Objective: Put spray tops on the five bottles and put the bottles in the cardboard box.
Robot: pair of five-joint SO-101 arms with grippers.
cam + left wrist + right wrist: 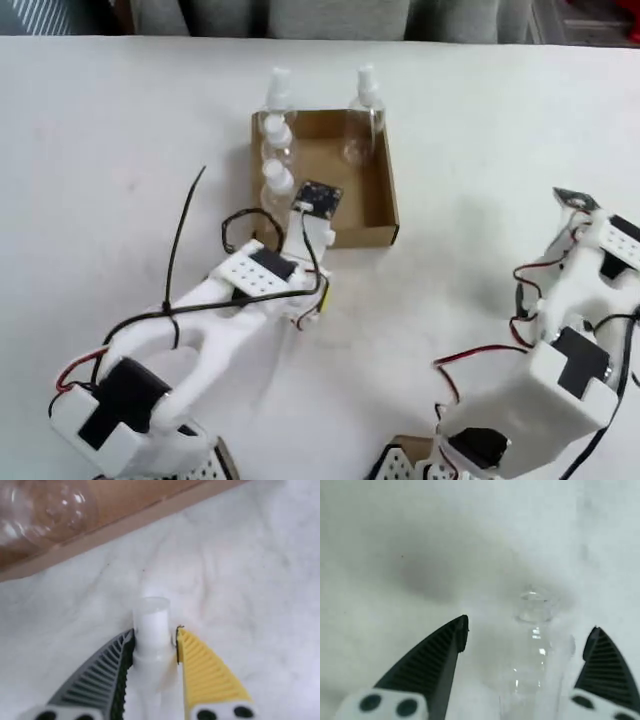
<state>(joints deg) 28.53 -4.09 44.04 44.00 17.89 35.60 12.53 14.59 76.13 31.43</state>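
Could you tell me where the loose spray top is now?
Left wrist view: the spray top is pinched in the left gripper, just outside the cardboard box.

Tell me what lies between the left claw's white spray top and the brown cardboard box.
Nothing but bare white table, in the left wrist view: the white plastic spray top sits clear of the brown cardboard box.
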